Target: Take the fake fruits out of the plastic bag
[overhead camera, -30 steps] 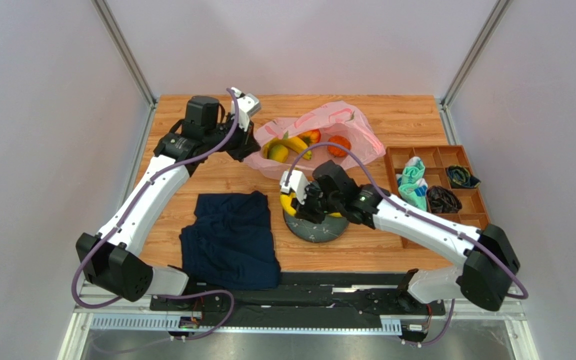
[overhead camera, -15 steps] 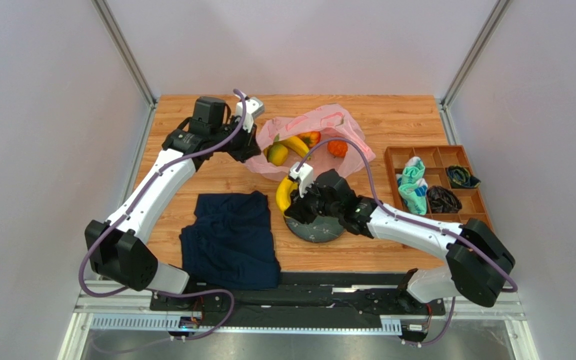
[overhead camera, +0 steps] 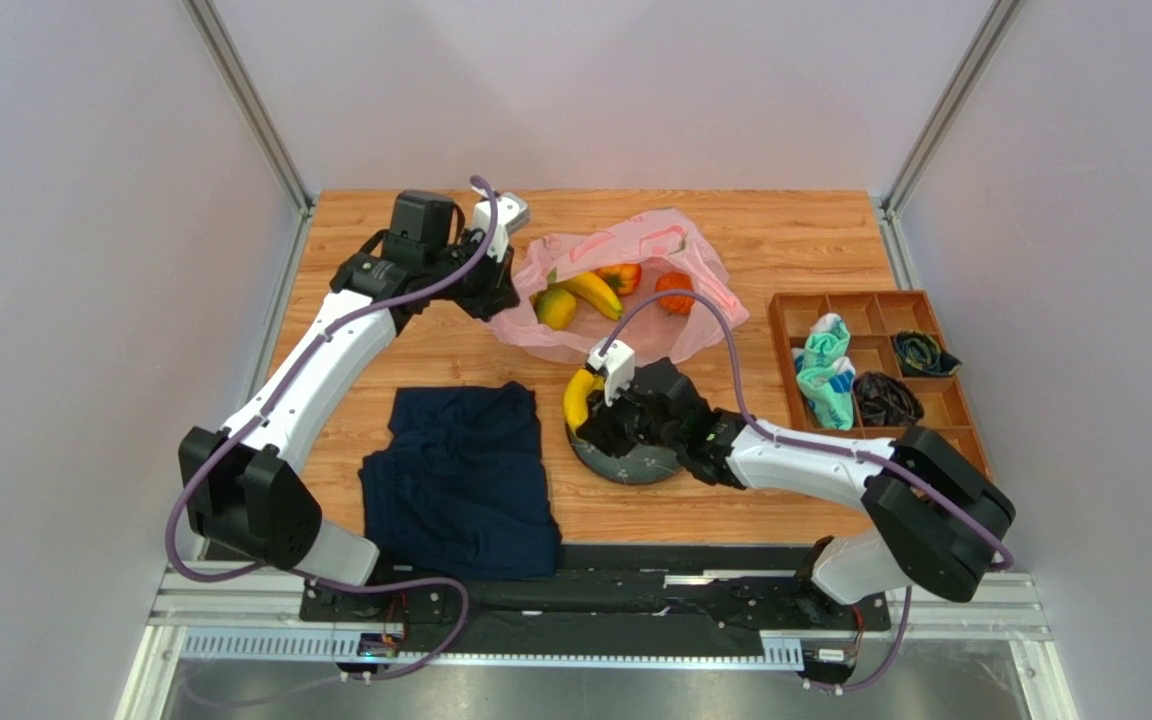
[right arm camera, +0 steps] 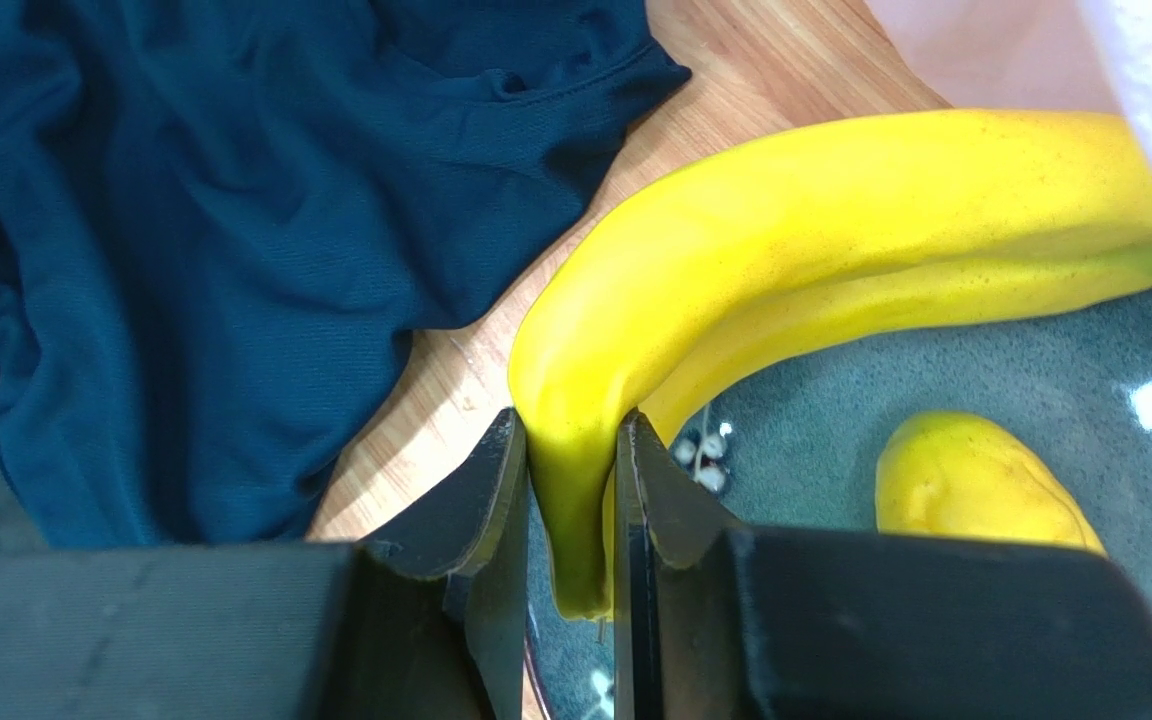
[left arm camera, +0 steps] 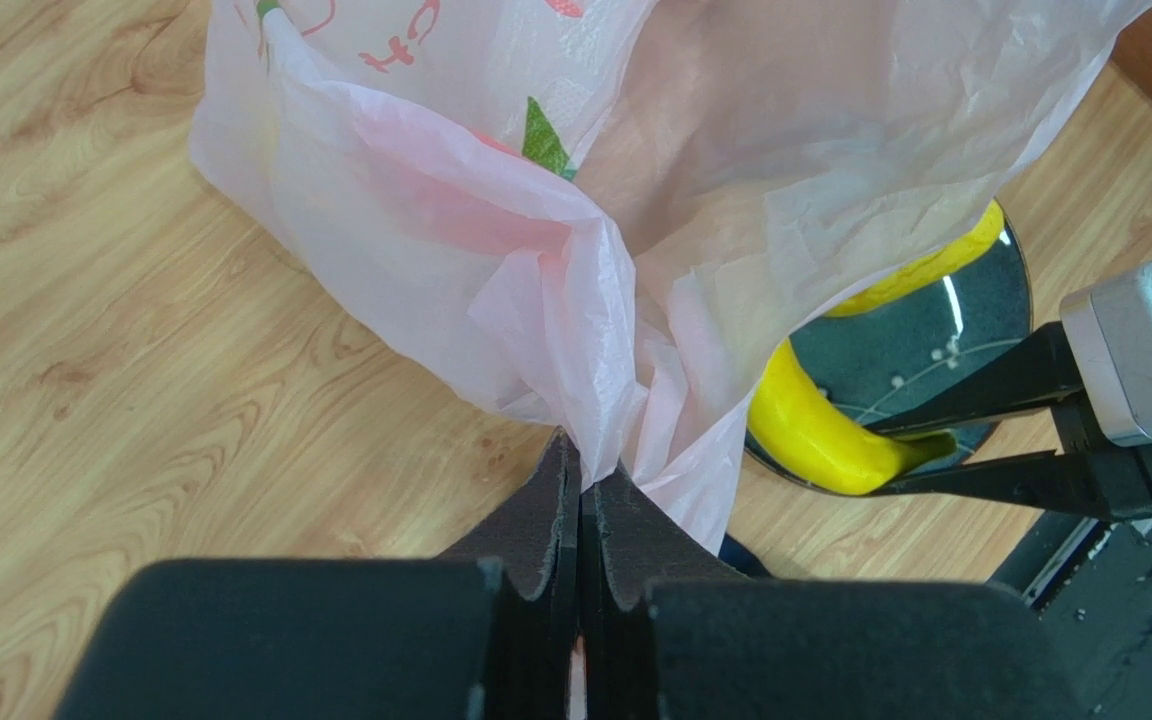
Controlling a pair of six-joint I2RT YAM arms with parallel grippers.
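Fake fruits (overhead camera: 593, 290): banana bunch (right arm camera: 838, 225) pinched by its tip in the closed right gripper (right arm camera: 567, 495), body reaching ahead over the plate (right arm camera: 838, 405). Left gripper (left arm camera: 582, 503) clamped on a fold of the plastic bag (left arm camera: 432, 240) just ahead of it. Hazards: the tip-only hold may let the bunch swing off the rim; thin film may slip free. Right wrist shows a second yellow piece (right arm camera: 980, 488) on the plate, hidden in the top view, which alone shows fruits inside the bag.

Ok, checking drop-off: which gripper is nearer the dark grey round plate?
Right. The right gripper holds a yellow plastic banana at the plate's rim; the left gripper pinches the pink bag beyond it.
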